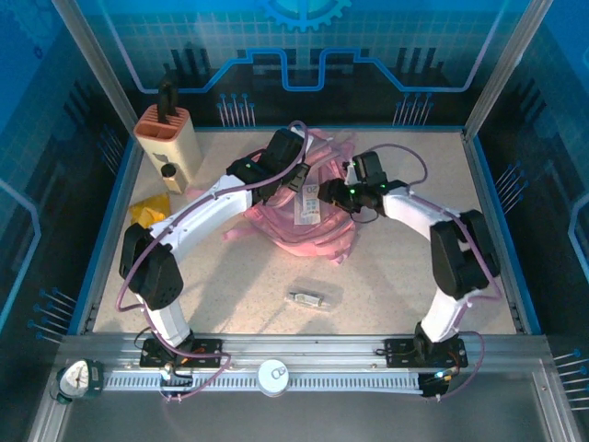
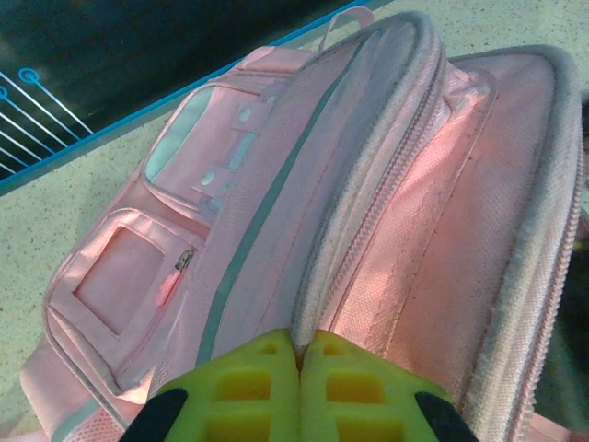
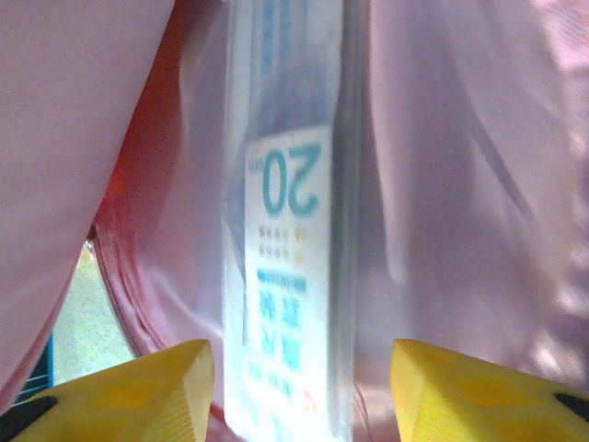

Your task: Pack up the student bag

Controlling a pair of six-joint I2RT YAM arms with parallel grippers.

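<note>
Left fingers (image 2: 248, 396) clench student bag (image 2: 276, 230) rim; right fingers (image 3: 138, 378) parted, perhaps flanking packet (image 3: 285, 276).

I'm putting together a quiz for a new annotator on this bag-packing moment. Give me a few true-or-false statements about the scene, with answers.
1. The left gripper is clamped on the rim of the student bag at its opening. True.
2. The right gripper is shut tight. False: its jaws stand apart, with a clear-wrapped packet marked "20" between them, among the bag's pink fabric.
3. The beige holder stands at the far left corner of the table. True.
4. The yellow packet lies inside the bag. False: it lies on the table left of the bag, just nearer than the holder.
</note>
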